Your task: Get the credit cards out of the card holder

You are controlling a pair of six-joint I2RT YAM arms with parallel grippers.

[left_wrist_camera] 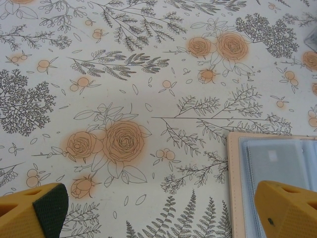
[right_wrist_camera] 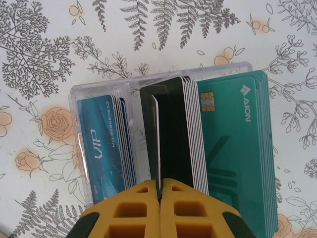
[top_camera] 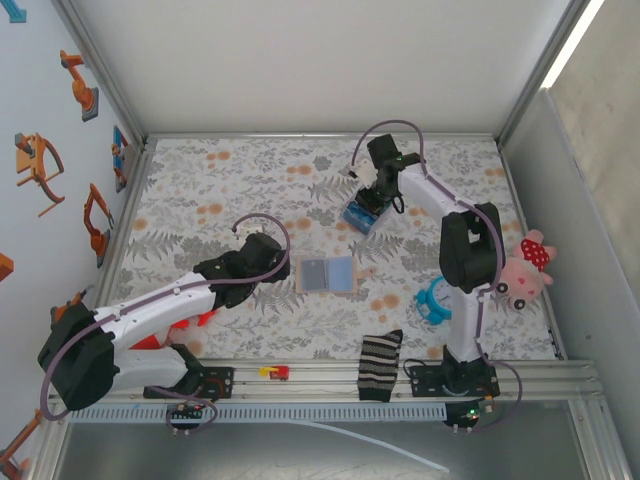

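The card holder (top_camera: 327, 272) lies unfolded and flat at mid-table, tan rim around two light blue panels. Its left edge (left_wrist_camera: 234, 188) enters the left wrist view at lower right, with a greyish pocket showing. My left gripper (top_camera: 270, 254) hovers just left of it, open, with nothing between the yellow fingers (left_wrist_camera: 34, 213). Farther back, a clear box (right_wrist_camera: 79, 148) holds upright blue, black and teal credit cards (right_wrist_camera: 237, 139). My right gripper (right_wrist_camera: 160, 191) is shut on one thin black card (right_wrist_camera: 157, 144), seen edge-on above that box (top_camera: 362, 213).
A pink plush toy (top_camera: 525, 265) leans at the right wall, with a blue round clock (top_camera: 437, 298) beside the right arm. A striped sock (top_camera: 380, 365) and a small red toy (top_camera: 275, 373) lie at the near rail. An orange-red object (top_camera: 205, 320) sits under the left arm.
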